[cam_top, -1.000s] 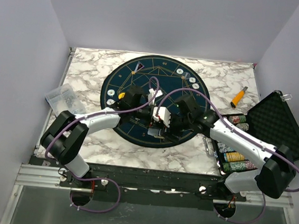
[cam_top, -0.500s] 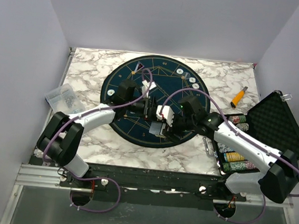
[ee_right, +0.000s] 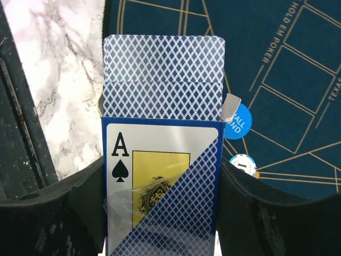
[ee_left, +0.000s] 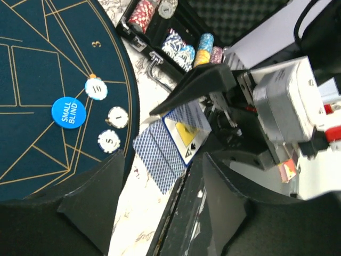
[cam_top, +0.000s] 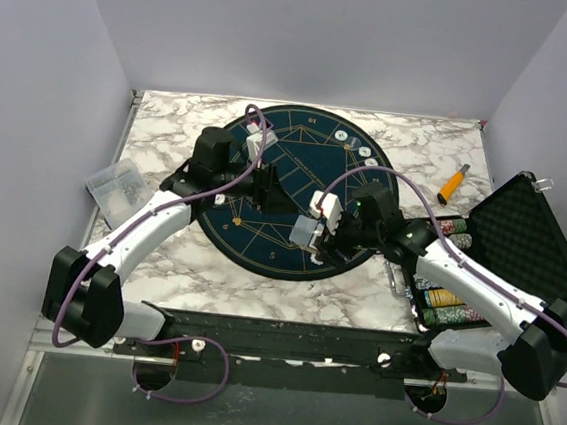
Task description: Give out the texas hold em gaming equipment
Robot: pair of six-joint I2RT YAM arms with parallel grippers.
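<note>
- Mat (cam_top: 319, 156): a round dark felt filling the middle of the top view, where both hands meet.
- Case (cam_top: 523, 231): open at the right edge with chip stacks (cam_top: 446, 299) in its tray. It is right beside the right hand, and the right arm reaches over it.
- Right gripper (ee_right: 160, 202): clamped on the deck's sides above the mat's lower part.
- Left gripper (ee_left: 157, 165): jaws wide with nothing between them, facing the deck. A crooked reach would likely bump the right fingers.
- Deck (ee_right: 162, 106): the box flap is open and stands proud of it. Tipped mouth-down, the cards would probably slide out — the main risk.
- Blind disc (ee_left: 69, 111) and three chips (ee_left: 118, 117): at the left of the left-wrist view, near the mat's rim — a dropped card could land on them.
- Orange tool (cam_top: 453, 183): upper right, far from the hands.
</note>
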